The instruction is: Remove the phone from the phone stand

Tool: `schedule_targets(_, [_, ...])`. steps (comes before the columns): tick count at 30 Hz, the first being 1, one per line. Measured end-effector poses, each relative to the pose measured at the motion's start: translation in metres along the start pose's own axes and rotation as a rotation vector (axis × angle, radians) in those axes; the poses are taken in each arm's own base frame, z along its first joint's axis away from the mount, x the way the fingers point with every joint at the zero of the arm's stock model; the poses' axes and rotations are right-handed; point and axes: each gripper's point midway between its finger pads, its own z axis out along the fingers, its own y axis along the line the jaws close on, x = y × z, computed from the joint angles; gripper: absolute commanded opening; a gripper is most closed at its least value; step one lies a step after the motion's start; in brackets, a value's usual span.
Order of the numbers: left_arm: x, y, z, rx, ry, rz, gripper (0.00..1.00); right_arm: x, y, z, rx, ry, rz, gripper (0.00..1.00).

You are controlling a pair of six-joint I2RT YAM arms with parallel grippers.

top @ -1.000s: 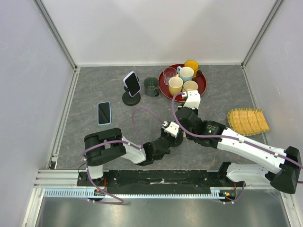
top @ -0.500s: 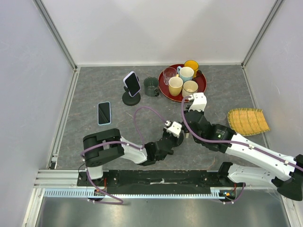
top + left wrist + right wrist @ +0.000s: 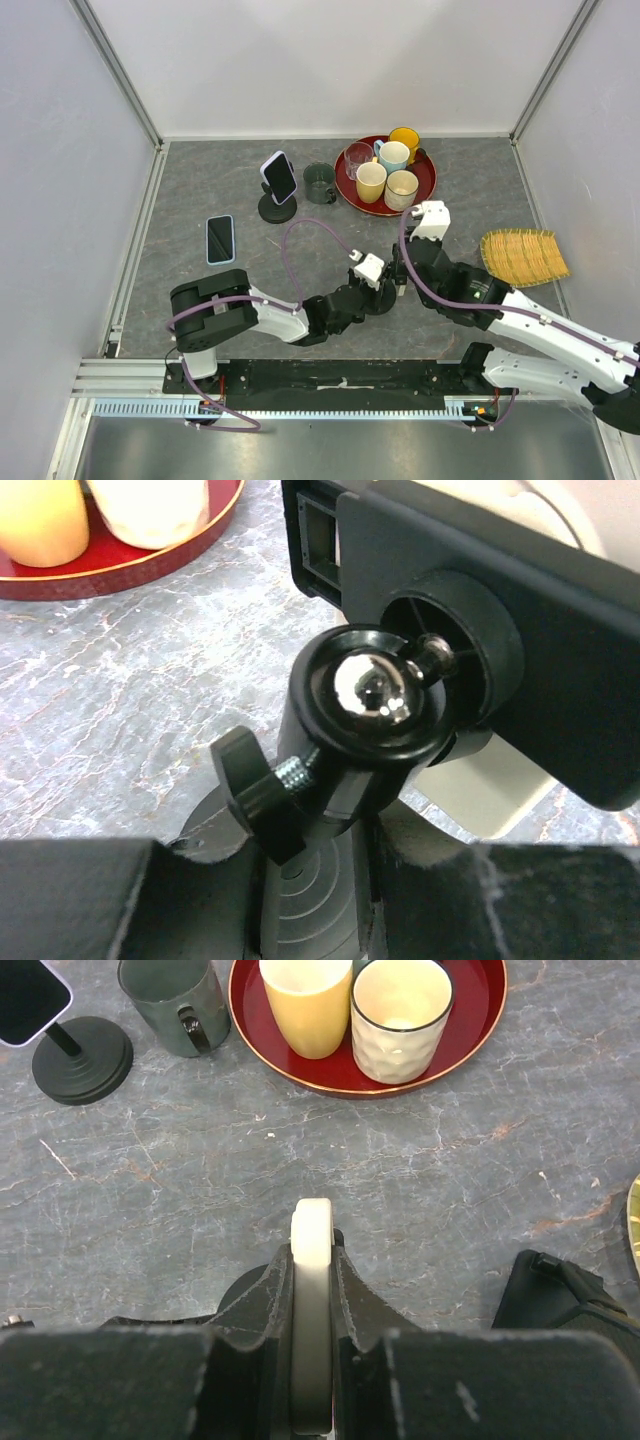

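Observation:
A black phone stand [image 3: 345,780] with a shiny ball joint [image 3: 371,694] stands mid-table. My left gripper [image 3: 312,885] is shut on its post, low down. The stand's black holder plate [image 3: 480,630] lies against a cream phone [image 3: 490,790]. In the right wrist view that phone [image 3: 311,1260] stands edge-on, and my right gripper [image 3: 311,1290] is shut on it. The stand's round base [image 3: 240,1295] shows dark beneath it. From above, the left gripper [image 3: 385,293] and right gripper [image 3: 402,278] meet there and hide most of the stand and phone.
A second stand [image 3: 277,208] holds a lilac phone [image 3: 279,177] at the back left. A dark phone [image 3: 220,239] lies flat further left. A green mug [image 3: 320,184], a red tray [image 3: 428,180] of cups and a woven basket [image 3: 523,257] sit behind and right.
The right arm has swung right and nearer, and its jaws have closed a little more on the phone. The left gripper has shifted slightly right with the stand.

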Motion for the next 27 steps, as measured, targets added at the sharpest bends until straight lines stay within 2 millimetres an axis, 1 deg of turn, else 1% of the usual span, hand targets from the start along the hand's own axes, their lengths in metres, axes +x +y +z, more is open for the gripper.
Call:
schedule_targets(3, [0.000,-0.002,0.001,0.033,0.008,-0.020,0.02,0.000,-0.004,0.000,-0.013,0.001,0.031,0.00])
schedule_targets(5, [0.001,-0.001,0.001,0.038,0.014,-0.037,0.02,0.000,-0.004,0.000,-0.033,-0.001,0.044,0.00])
schedule_targets(7, [-0.004,0.011,0.005,0.014,-0.005,-0.091,0.02,0.003,-0.003,-0.005,-0.072,0.006,0.040,0.00])
schedule_targets(8, [-0.007,0.018,0.006,-0.002,-0.016,-0.117,0.04,0.003,-0.002,-0.009,-0.103,0.007,0.042,0.00])
schedule_targets(10, [-0.009,0.032,0.007,-0.025,-0.034,-0.144,0.08,0.008,-0.002,-0.011,-0.121,0.018,0.021,0.00])
schedule_targets(11, [-0.009,0.036,0.007,-0.030,-0.040,-0.148,0.09,0.010,-0.001,-0.012,-0.129,0.024,0.013,0.00])
schedule_targets(13, [-0.011,0.041,0.005,-0.027,-0.058,-0.156,0.08,0.016,0.001,-0.009,-0.137,0.047,-0.016,0.00])
schedule_targets(14, [-0.011,0.041,0.004,-0.019,-0.064,-0.156,0.06,0.020,0.002,-0.007,-0.141,0.058,-0.030,0.00])
schedule_targets(16, [-0.011,0.040,0.002,0.002,-0.072,-0.151,0.05,0.025,0.004,-0.006,-0.147,0.075,-0.050,0.00])
schedule_targets(19, [-0.010,0.039,0.000,0.011,-0.076,-0.139,0.06,0.027,0.004,-0.005,-0.148,0.080,-0.064,0.00])
schedule_targets(24, [-0.010,0.039,0.000,0.014,-0.075,-0.129,0.09,0.022,0.000,-0.008,-0.141,0.058,-0.054,0.00])
schedule_targets(27, [-0.010,0.038,0.001,0.022,-0.070,-0.113,0.13,0.010,-0.009,-0.015,-0.126,0.014,-0.029,0.00])
